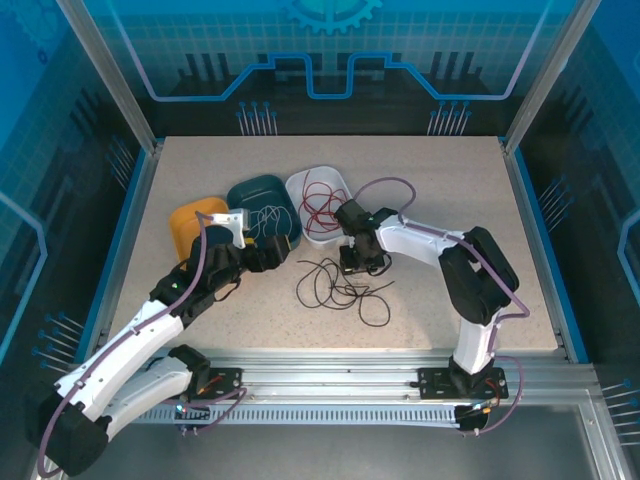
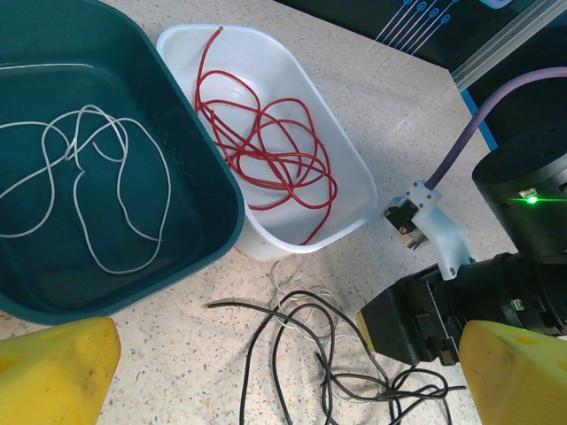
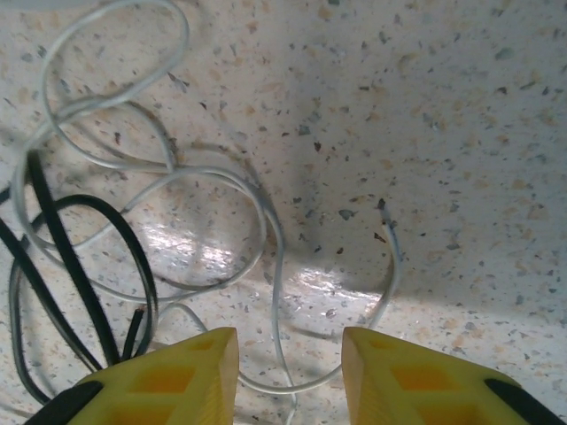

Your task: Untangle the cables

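Several cables, we see: red cable [image 2: 282, 168] in white tray [image 2: 266, 62], white cable [image 2: 168, 199] in teal tray [image 2: 204, 177], black cable [image 3: 73, 266] + white strand [image 3: 263, 221] loose on table [image 3: 461, 133]. L gripper [image 2: 283, 367] & R gripper [image 3: 289, 372] both gape, empty.

Middle tub [image 1: 256, 192] was the mark. One cable [image 2: 169, 190] lay coiled inside it. Hard against its right side sat the right tub [image 1: 336, 183], a second cable [image 2: 283, 164] inside that. The left tub [image 1: 190, 226] sat just beside its left. In front of it and rightward, on the table [image 1: 450, 200], lay the tangled cables [image 1: 340, 285], with the right gripper [image 3: 288, 354] over them.
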Controlling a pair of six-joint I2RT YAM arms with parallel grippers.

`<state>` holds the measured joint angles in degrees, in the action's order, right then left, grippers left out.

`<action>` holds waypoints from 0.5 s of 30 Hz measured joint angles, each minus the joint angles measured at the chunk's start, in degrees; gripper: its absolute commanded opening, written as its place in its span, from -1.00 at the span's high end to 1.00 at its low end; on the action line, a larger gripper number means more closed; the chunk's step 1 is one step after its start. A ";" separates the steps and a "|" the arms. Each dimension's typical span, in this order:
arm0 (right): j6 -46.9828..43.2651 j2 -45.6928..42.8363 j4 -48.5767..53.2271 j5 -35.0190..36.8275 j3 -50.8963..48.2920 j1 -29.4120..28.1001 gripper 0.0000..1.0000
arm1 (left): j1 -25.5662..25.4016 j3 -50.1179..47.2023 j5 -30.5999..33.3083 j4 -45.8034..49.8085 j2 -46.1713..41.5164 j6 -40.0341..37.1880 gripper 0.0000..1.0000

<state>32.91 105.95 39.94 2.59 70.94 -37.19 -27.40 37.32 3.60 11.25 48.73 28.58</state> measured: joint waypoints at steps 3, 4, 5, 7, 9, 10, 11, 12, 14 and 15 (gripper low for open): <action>-0.44 1.01 0.50 -0.35 0.00 0.02 0.31 | 0.00 0.00 0.00 0.00 -0.02 0.00 -0.98; -0.63 1.36 0.61 -0.55 0.00 0.02 0.31 | 0.00 0.00 0.00 0.00 -0.02 0.00 -0.98; -0.72 1.60 0.63 -0.70 0.00 0.02 0.31 | 0.00 0.00 0.00 0.00 -0.02 0.00 -0.98; -0.96 2.10 0.72 -0.74 0.00 0.02 0.31 | 0.00 0.00 0.00 0.02 -0.02 0.00 -0.98; -1.03 2.54 0.76 -0.74 0.00 0.00 0.31 | 0.00 0.00 0.02 0.02 -0.02 -0.02 -0.98; -1.03 2.78 0.81 -0.70 0.00 -0.02 0.31 | 0.00 0.00 0.02 0.02 -0.02 0.00 -0.98; -1.03 2.93 0.87 -0.52 0.00 -0.04 0.30 | 0.00 0.00 0.02 0.02 -0.02 0.00 -0.98; -1.03 2.93 0.96 -0.35 0.02 -0.13 0.29 | 0.00 0.00 0.02 0.04 -0.04 -0.02 -0.98; -0.98 2.93 1.64 0.48 0.35 -0.42 0.24 | 0.00 0.00 0.02 0.07 -0.09 -0.02 -0.98; -0.76 2.93 2.36 1.36 0.66 -0.61 0.20 | 0.00 0.00 0.02 0.09 -0.15 -0.02 -0.99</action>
<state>32.14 108.88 42.30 3.95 71.59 -37.80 -27.40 37.32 3.62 11.33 48.58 28.56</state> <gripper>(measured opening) 0.372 0.992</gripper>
